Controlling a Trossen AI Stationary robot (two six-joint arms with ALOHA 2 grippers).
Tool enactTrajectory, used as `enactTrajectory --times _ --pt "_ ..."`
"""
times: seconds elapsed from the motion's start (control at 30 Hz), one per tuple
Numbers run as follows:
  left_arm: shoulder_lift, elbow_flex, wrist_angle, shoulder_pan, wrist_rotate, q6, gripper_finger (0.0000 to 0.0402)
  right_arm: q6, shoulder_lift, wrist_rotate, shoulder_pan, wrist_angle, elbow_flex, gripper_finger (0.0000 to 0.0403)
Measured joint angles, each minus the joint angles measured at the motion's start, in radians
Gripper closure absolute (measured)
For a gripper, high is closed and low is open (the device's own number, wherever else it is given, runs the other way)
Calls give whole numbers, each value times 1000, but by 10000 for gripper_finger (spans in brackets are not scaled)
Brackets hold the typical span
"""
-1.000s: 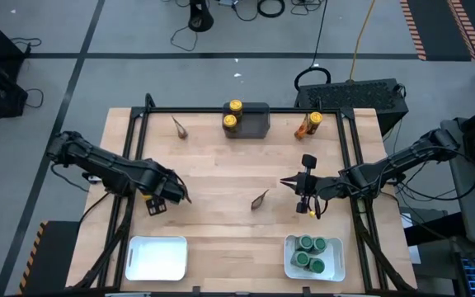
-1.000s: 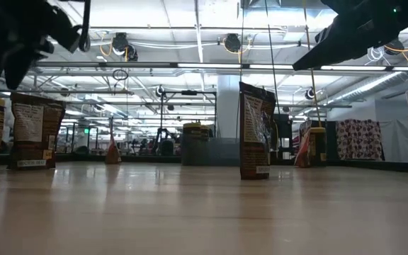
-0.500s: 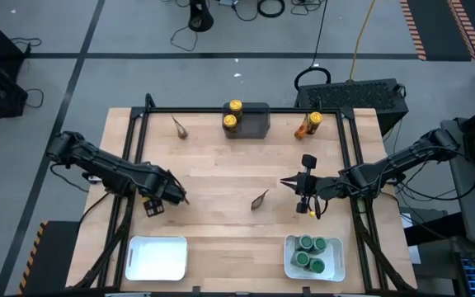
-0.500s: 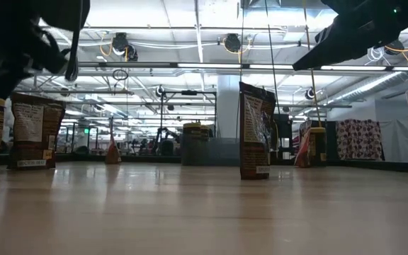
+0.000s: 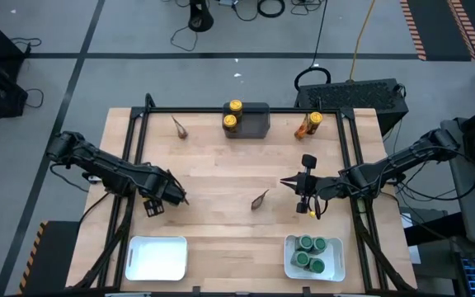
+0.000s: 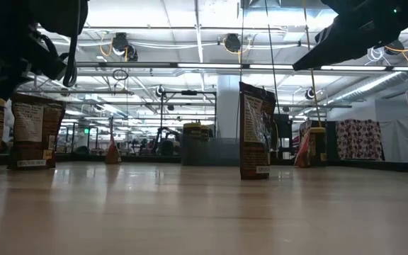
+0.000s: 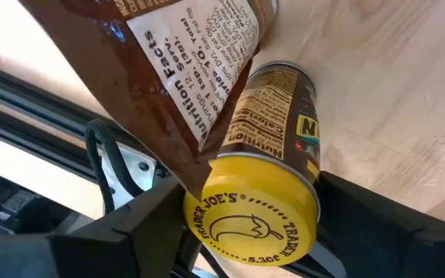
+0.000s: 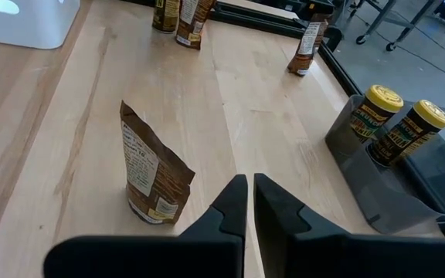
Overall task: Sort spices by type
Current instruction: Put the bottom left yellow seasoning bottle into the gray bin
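My left gripper [image 5: 157,200] hangs at the table's left edge, pointing steeply down, open. Its fingers stand on either side of a yellow-lidded spice jar [image 7: 273,154], which stands upright on the wood. A brown packet [image 7: 184,62] leans against that jar. My right gripper [image 5: 285,181] hovers right of the middle, shut and empty. Another packet [image 5: 260,199] stands upright on its base in front of the right gripper [image 8: 249,193]. Two yellow-lidded jars [image 5: 232,113] stand in the dark grey bin [image 5: 256,120]. My left gripper comes at the jar from above, with one finger [image 7: 141,228] on each side of its yellow lid [image 7: 253,216]. Whether the fingers touch the jar I cannot tell. The jar stands on the table.
A bare white tray [image 5: 157,257] sits near left. A white tray [image 5: 291,262] with several green-lidded jars sits near right. One packet [image 5: 179,126] stands far left. An orange packet beside a yellow-lidded jar [image 5: 309,124] stands far right. Black frame rails run along the table's edges.
My left gripper has come down over the yellow-lidded jar at the table's left edge. The jar and the packet beside it have stayed where they were.
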Motion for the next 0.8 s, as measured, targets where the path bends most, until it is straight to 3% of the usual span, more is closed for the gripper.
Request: enactTrajectory --times 0.17,0.4,0.8 --pt "0 1 -7 0 0 0 160 0 0 0 0 0 0 397" --pt "0 11 -2 1 30 0 160 0 0 0 0 0 0 397" --pt "0 224 51 0 67 14 160 -8 0 0 0 0 0 397"
